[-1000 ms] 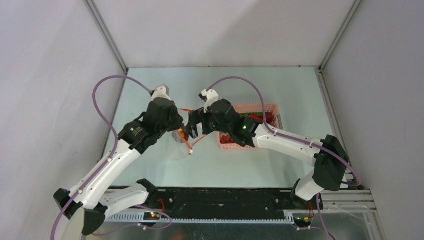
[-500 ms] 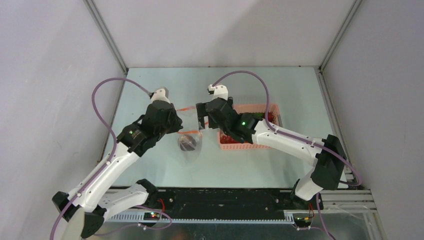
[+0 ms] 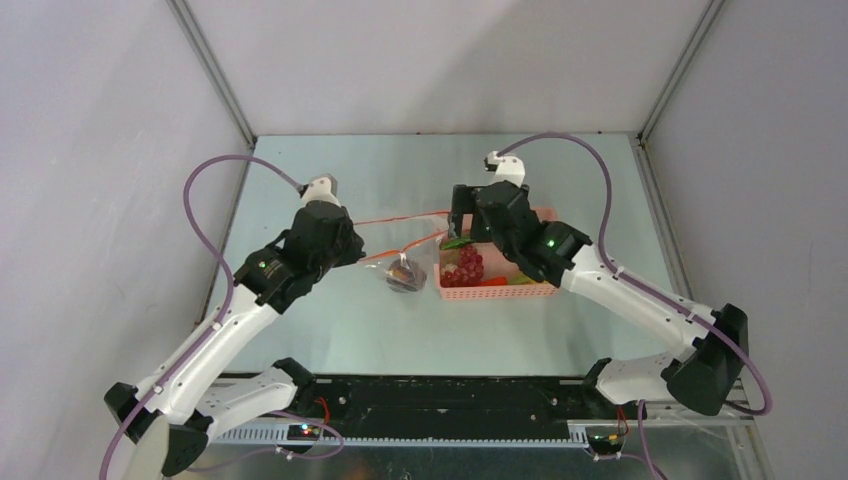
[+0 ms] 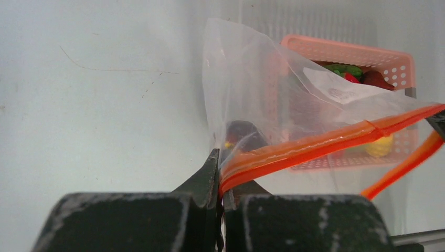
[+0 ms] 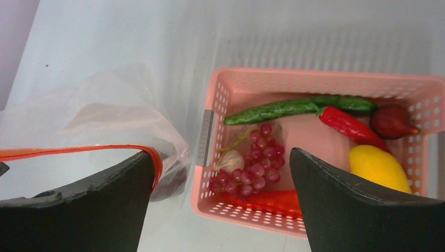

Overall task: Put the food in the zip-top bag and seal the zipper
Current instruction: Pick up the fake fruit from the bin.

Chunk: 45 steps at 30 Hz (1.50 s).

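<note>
The left jaws are pinched tight on one end of the zipper (image 4: 315,144), the orange strip along the mouth of the clear bag (image 4: 252,94). They hold that edge up off the surface (image 3: 330,330), so the bag sags below with its mouth turned toward the pink basket (image 5: 252,79). One dark round fruit (image 3: 403,275) sits low inside the bag, just beside the basket's left wall. The zipper's two lips run apart toward the right arm, so the mouth is open and not sealed. The right jaws are spread as wide as they go with one finger hooked in the bag's mouth. They hang over the left end of the basket, pulling the bag's mouth open toward the right. The zipper strip loops around the left finger of the right jaws. In the basket lie a grape bunch (image 5: 252,163) directly under the open jaws, a green pod (image 5: 294,107), a red chili (image 5: 346,125), a lemon (image 5: 378,168) and a dark red fruit (image 5: 391,121). Most of the filling seems left to do, and the mouth may droop while a piece is carried over.
</note>
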### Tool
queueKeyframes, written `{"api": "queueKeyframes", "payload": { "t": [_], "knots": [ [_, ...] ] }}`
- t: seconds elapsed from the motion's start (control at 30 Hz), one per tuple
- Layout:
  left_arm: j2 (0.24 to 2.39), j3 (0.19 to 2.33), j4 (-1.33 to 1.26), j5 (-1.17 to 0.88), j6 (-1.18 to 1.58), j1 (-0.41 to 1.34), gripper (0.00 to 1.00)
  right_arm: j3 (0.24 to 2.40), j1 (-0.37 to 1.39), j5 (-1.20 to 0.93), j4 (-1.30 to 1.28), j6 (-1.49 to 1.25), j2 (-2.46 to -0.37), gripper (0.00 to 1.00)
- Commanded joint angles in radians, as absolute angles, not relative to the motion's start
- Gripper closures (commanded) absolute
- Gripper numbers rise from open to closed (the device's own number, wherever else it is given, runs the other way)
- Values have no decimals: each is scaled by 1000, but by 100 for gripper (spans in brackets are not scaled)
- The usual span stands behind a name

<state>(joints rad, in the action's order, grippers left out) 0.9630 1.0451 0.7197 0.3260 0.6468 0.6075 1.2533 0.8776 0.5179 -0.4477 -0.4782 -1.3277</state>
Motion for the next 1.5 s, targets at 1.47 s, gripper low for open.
{"api": "queueKeyframes", "payload": {
  "t": [1.47],
  "knots": [
    [953,1068,715,317,609,569,96,1106,669,129,-318,-629,-1672,11]
  ]
}}
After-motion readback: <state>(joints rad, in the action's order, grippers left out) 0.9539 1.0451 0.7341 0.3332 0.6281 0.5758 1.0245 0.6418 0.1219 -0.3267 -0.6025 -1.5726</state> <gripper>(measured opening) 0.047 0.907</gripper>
